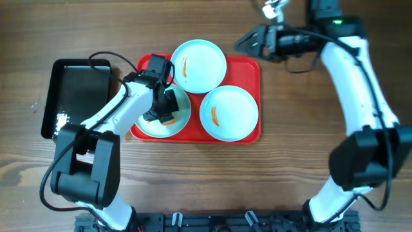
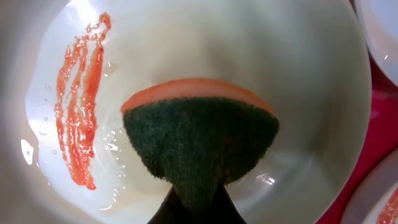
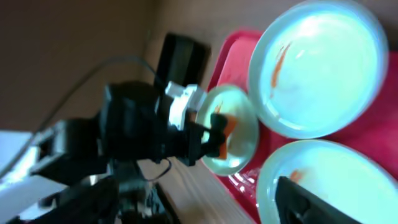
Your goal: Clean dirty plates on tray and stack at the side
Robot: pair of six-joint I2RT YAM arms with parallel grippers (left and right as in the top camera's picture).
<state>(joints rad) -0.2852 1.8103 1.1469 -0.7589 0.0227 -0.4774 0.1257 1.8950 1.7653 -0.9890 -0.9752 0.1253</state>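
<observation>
The red tray [image 1: 252, 67] holds three pale plates. My left gripper [image 1: 166, 106] is shut on a green sponge with an orange back [image 2: 199, 137] and presses it onto the left plate [image 1: 145, 125]. In the left wrist view that plate [image 2: 261, 50] has an orange smear [image 2: 78, 112] left of the sponge. The far plate [image 1: 203, 61] and the right plate [image 1: 235, 106] each have an orange smear. My right gripper [image 1: 248, 42] is open and empty, above the table beyond the tray's far right corner. The right wrist view shows the far plate [image 3: 317, 68], the tray [image 3: 227, 56] and the left arm.
A smaller black tray [image 1: 77, 90] lies left of the red tray. Bare wooden table [image 1: 290, 161] lies to the right and in front of the red tray. The left arm's cable loops over the black tray's far edge.
</observation>
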